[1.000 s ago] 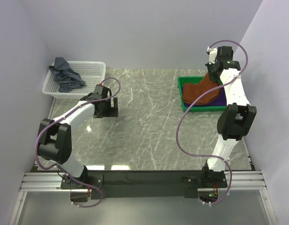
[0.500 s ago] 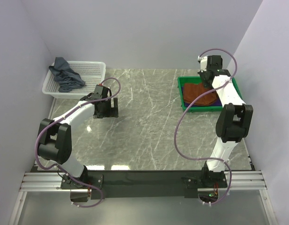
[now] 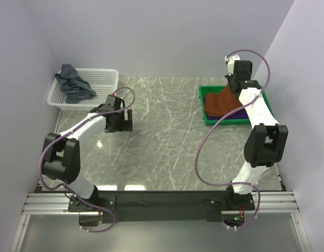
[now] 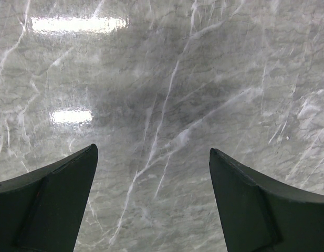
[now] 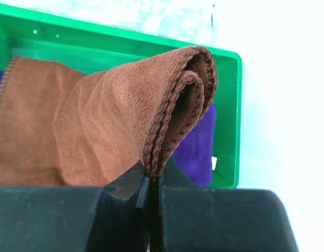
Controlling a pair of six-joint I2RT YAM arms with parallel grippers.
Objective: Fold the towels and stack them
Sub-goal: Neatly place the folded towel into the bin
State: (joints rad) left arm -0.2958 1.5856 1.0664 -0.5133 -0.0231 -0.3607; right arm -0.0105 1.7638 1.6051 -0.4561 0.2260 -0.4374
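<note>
A rust-brown towel point(image 3: 219, 102) lies in the green tray point(image 3: 214, 122) at the back right, on top of a purple towel point(image 5: 196, 152). My right gripper point(image 3: 234, 86) is over the tray's far right side, shut on the brown towel's doubled hemmed edge point(image 5: 167, 121). That edge rises from the jaws in a loop, and the rest drapes down to the left. A grey-blue towel point(image 3: 72, 84) lies crumpled in the white basket point(image 3: 101, 79) at the back left. My left gripper point(image 3: 119, 126) hangs open just above bare marble point(image 4: 162, 105), with nothing between its fingers.
The green tray's rim point(image 5: 232, 121) stands close to the right wall. The white basket sits in the back left corner against the left wall. Grey marble tabletop point(image 3: 162, 136) stretches between the two arms.
The right gripper brought the hanging brown towel down into the tray, then rose slightly and turned, still holding its edge. The left arm has not moved.
</note>
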